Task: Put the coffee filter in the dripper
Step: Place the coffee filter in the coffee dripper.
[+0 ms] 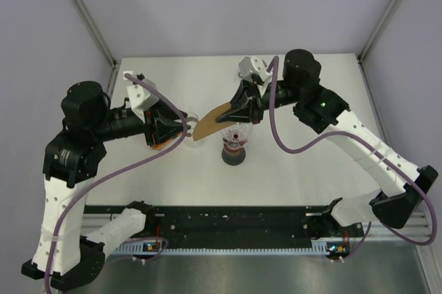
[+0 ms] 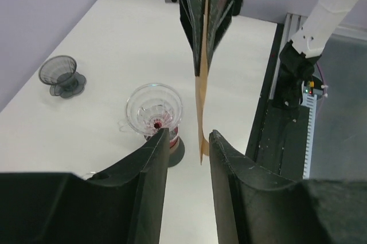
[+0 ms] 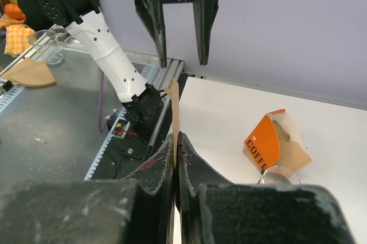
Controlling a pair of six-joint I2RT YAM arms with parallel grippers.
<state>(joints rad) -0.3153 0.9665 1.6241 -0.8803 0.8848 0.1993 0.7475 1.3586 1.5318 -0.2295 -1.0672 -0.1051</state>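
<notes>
A brown paper coffee filter (image 1: 210,123) hangs flat in the air above the table, seen edge-on in the left wrist view as a thin strip (image 2: 200,101). My right gripper (image 1: 242,111) is shut on its upper end (image 3: 175,106). My left gripper (image 2: 184,138) is open; the filter's free tip sits just past its fingertips, close to the right finger (image 2: 221,146), touching neither. The clear glass dripper (image 1: 235,143) stands upright on a dark base below the filter, a little to its right, and its bowl (image 2: 153,109) holds nothing.
A dark grey dripper (image 2: 62,76) stands on the table's far left in the left wrist view. An orange coffee filter box (image 3: 269,141) lies on the table near the glass dripper. Off the table, on the metal bench, lie another filter (image 3: 28,72) and a glass (image 3: 49,43).
</notes>
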